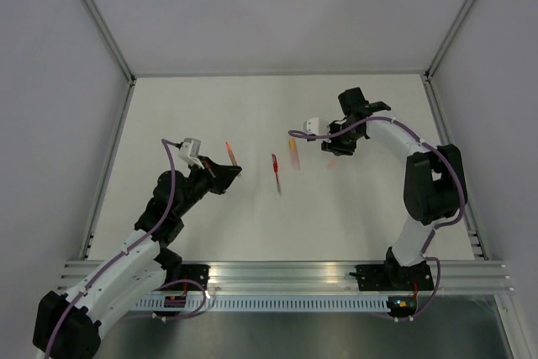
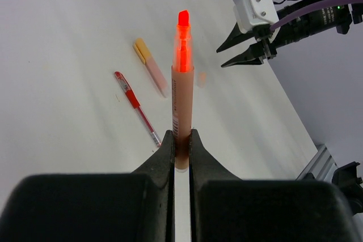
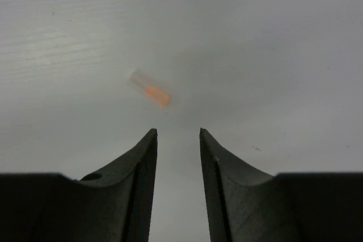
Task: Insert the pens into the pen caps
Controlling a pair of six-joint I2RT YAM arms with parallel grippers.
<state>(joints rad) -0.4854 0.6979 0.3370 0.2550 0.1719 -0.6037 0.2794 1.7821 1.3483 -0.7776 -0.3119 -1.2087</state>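
My left gripper (image 1: 234, 172) (image 2: 181, 135) is shut on the salmon-orange pen (image 2: 182, 92), gripping its rear end. The pen's bright orange tip points away from the fingers, and it shows above the table in the top view (image 1: 229, 154). The dark red pen (image 1: 276, 174) (image 2: 136, 106) lies on the table between the arms. The orange cap (image 3: 150, 90), small and blurred, lies on the table just ahead and left of my open, empty right gripper (image 3: 177, 134) (image 1: 334, 147). The cap also shows in the top view (image 1: 334, 166). No separate red cap is visible.
A pale pink stick with a yellow end (image 1: 293, 150) (image 2: 151, 67) lies beside the red pen. The white table (image 1: 252, 107) is bounded by grey side walls and a metal rail (image 1: 286, 275) at the near edge.
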